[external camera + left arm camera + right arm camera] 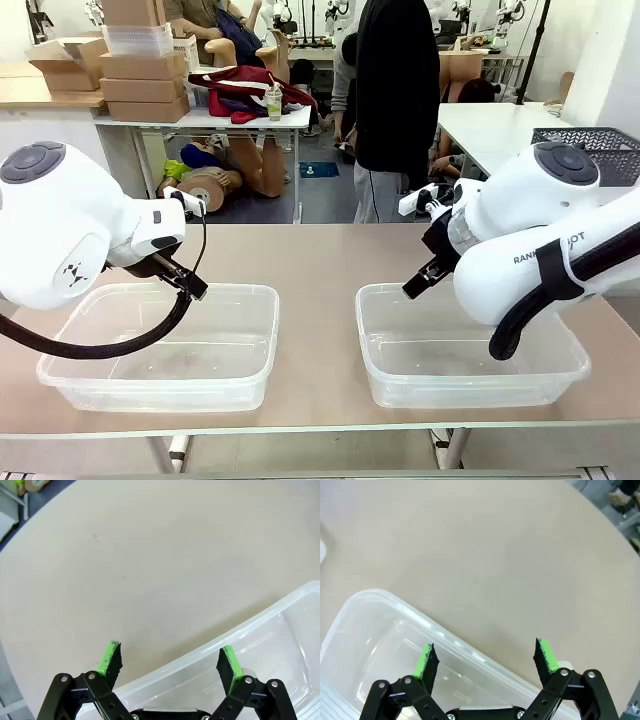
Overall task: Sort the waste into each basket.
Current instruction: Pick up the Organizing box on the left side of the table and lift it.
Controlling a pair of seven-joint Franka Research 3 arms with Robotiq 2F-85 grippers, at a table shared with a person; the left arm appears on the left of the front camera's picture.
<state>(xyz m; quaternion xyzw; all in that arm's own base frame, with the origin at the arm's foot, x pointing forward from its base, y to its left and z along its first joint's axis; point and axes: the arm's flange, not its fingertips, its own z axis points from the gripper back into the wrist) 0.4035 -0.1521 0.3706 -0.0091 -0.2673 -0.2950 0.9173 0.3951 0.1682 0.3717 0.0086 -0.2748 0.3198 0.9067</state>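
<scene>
While both arms hang over the bench [320, 250], neither has anything to work with: no can or bottle shows on the bare beige top in any view, so the waste is nowhere I can see. The left hand [170, 662] is spread wide and empty, its green pads [109, 657] poised over the far rim of the left tub [160, 385], with open bench stretching beyond the fingertips. The right hand [485, 660] is likewise wide and holding nothing, hovering over the far rim of the right tub [470, 385], again with only bare bench ahead of it. Both tubs look empty. A person in dark clothing [397, 90] stands past the far edge, roughly between the two hands and well beyond them; I cannot see that person's hands.

To my eye the sorting has not begun, and the step in hand is waiting for a first item. Doing it well means keeping each hand spread and clear above its tub's rim, so an item set down beyond the fingertips can be reached straight ahead without clipping the plastic wall. Cans would want a firm squeeze across the body; clear bottles may flex and slip.
</scene>
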